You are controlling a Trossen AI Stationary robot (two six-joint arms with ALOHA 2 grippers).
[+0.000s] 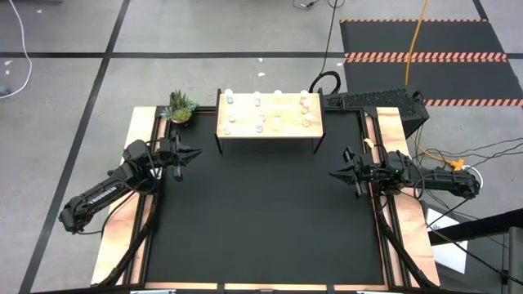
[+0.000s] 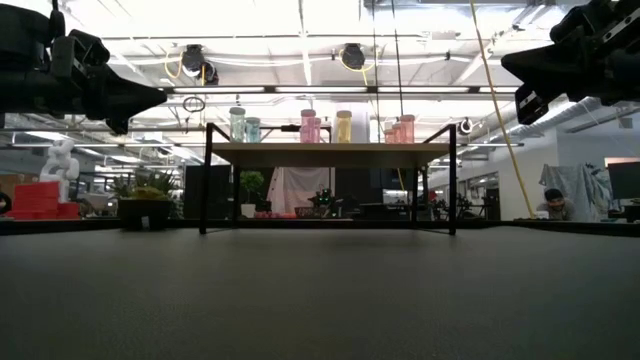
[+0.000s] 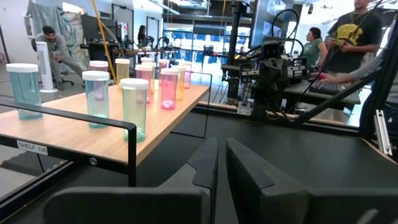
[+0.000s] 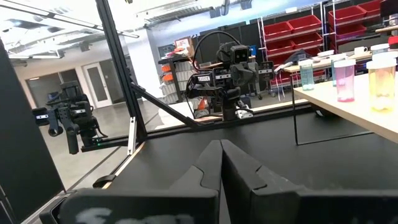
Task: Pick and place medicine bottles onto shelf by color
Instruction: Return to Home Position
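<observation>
Black mat (image 1: pixel 261 220) under me, busy workshop with people at benches behind. Starting at the left: the little potted plant (image 1: pixel 181 108) sat at the back corner. My left gripper (image 1: pixel 189 154) hung just in front of it, fingers pinched together on nothing, near the left legs of the shelf (image 1: pixel 245 129).

That shelf stood at the back middle, with the medicine bottles (image 1: pixel 257 100) all upright on top in rows. My right gripper (image 1: pixel 335 174) hovered off its right front corner, also clamped on nothing.

My worry: both arms were close to those thin legs. A sloppy swing home could probably bump the frame and tip those light bottles like dominoes.

From above the tints washed out, so I couldn't confirm the colour sorting. At table level the bottles overlapped, so no proper count either.
</observation>
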